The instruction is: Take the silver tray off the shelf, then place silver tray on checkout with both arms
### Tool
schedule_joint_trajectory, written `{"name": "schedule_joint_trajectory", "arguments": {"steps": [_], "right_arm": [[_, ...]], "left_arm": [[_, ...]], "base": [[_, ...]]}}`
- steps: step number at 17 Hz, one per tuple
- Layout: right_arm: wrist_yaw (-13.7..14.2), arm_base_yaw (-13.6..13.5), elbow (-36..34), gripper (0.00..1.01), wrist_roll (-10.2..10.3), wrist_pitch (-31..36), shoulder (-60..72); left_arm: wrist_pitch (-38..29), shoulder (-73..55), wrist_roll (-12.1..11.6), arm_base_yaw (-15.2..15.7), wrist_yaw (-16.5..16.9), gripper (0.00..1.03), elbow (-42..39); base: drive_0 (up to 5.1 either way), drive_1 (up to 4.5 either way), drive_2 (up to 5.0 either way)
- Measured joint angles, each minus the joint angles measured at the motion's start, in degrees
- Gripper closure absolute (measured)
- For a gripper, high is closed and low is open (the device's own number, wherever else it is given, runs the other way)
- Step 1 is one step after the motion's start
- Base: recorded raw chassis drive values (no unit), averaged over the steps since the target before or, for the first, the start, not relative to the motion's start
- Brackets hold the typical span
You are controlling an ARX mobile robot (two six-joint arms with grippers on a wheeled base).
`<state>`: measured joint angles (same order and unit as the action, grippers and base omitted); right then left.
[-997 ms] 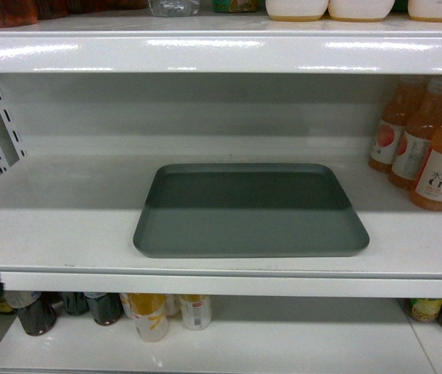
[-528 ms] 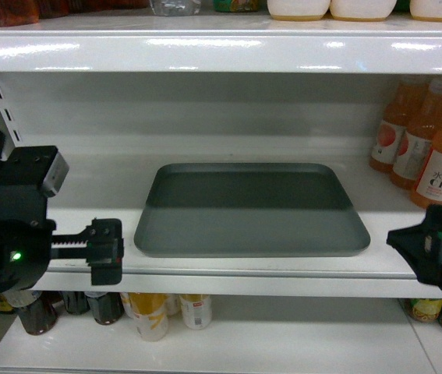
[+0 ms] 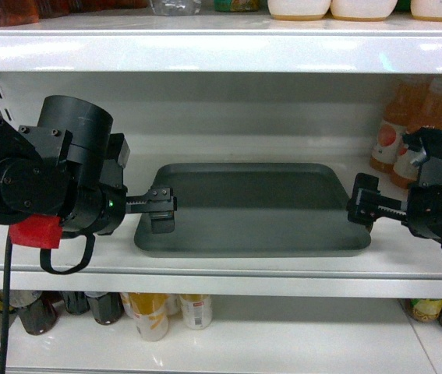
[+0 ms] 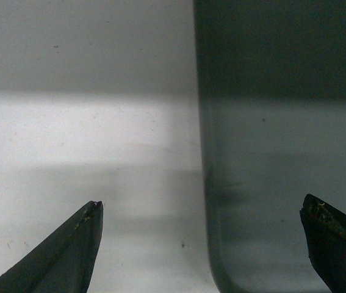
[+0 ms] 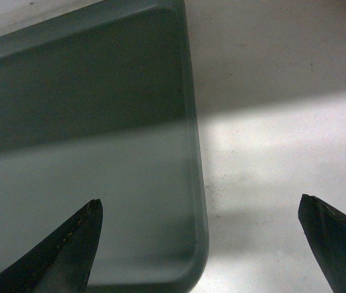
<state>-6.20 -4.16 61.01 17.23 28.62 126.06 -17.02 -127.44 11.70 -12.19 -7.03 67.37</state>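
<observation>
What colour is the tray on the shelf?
Plain grey-green, no pattern; the tray shows best in the head view.

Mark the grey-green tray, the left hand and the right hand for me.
grey-green tray (image 3: 256, 210), head view, bare middle of its floor.
left hand (image 3: 160, 207), head view, between its fingertips at the tray's left rim.
right hand (image 3: 363, 204), head view, between its fingertips at the tray's right rim.
</observation>
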Motion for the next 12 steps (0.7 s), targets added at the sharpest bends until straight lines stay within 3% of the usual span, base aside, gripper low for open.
{"name": "schedule_joint_trajectory", "arguments": {"steps": [2, 6, 9, 11, 12], "right_arm": [[0.0, -0.4, 6.0, 0.03, -0.4, -3.6, 3.9], [3.7, -0.5, 18.0, 0.03, -3.4, -11.2, 11.6], [5.1, -0.7, 21.2, 0.03, -4.5, -14.0, 13.6], [6.1, -1.0, 22.0, 0.03, -6.6, -15.7, 14.1], [6.6, -1.1, 22.1, 0.13, -7.2, -16.0, 14.1]], "left_arm": [[2.5, -2.7, 0.1, 0.4, -0.4, 0.05, 3.7], [7.7, -7.2, 0.3, 1.2, -0.5, 0.05, 11.1], [9.9, -8.5, 0.4, 1.0, 0.6, 0.05, 12.5], [10.8, -8.6, 1.0, 0.6, 1.5, 0.05, 12.6], [11.9, -8.6, 1.6, 0.6, 1.5, 0.15, 12.9]], "base": [[0.0, 0.0, 0.0], [0.0, 0.0, 0.0], [0.0, 0.0, 0.0], [0.0, 0.0, 0.0], [0.0, 0.0, 0.0]]}}
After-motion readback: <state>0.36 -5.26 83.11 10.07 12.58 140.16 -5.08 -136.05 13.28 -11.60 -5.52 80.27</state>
